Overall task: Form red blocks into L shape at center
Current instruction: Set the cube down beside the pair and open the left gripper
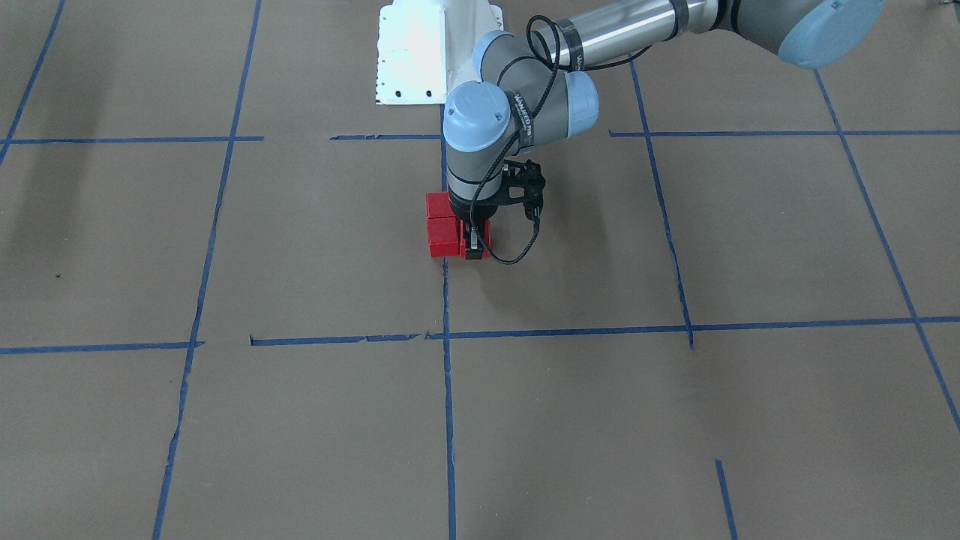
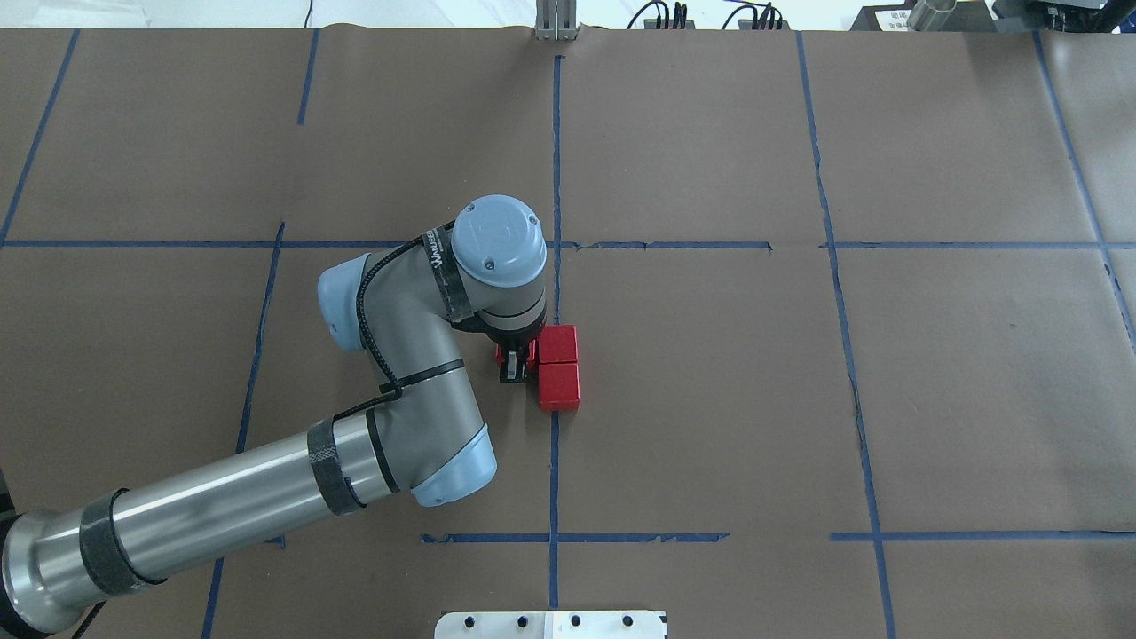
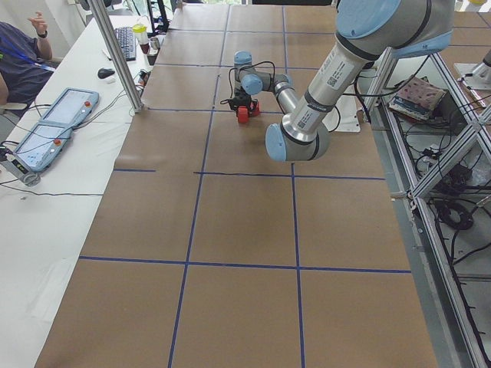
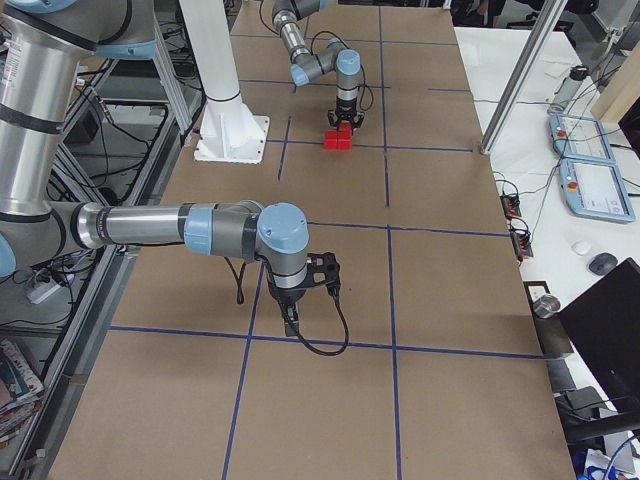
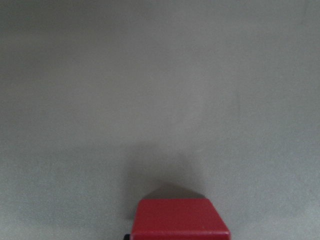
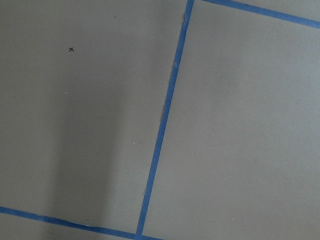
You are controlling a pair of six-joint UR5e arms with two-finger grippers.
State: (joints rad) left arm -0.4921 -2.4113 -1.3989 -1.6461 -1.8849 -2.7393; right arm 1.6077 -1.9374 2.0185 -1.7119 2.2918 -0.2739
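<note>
Front-facing view: the robot's left gripper (image 1: 474,246) stands upright in the centre cell (image 1: 562,247) of brown paper, black fingers clamped on one of three small, matte, bright red cubes (image 1: 442,238). The other two lie touching in a short column over the vertical blue tape line (image 1: 448,390). The held cube (image 1: 487,232) meets the column's far-from-robot end on the robot's left of that line, making an L. A finger and a looping black cable (image 1: 525,251) hide much of it, and the white base plate (image 1: 409,60) sits at the line's robot end. Overhead view: the grey, blue-capped wrist joint (image 2: 497,240) covers the left gripper (image 2: 515,366), leaving a sliver of the held cube (image 2: 532,353) beside the pair of red cubes (image 2: 559,386) on the tape line (image 2: 555,133), with an aluminium post (image 2: 555,22) at the line's far end. Left side view: the red cubes (image 3: 243,115) show small under the arm, and an operator (image 3: 19,54) and a grey teach pendant (image 3: 54,126) are well off to the side. Right side view: the right gripper (image 4: 290,322) hangs over bare paper, well apart from the red cubes (image 4: 338,140); whether its jaws are parted cannot be told. Left wrist view: the held cube (image 5: 180,217) sits at the middle of the bottom edge below its shadow. Right wrist view: only paper, crossing blue tape and a small pen cross (image 6: 71,49).
</note>
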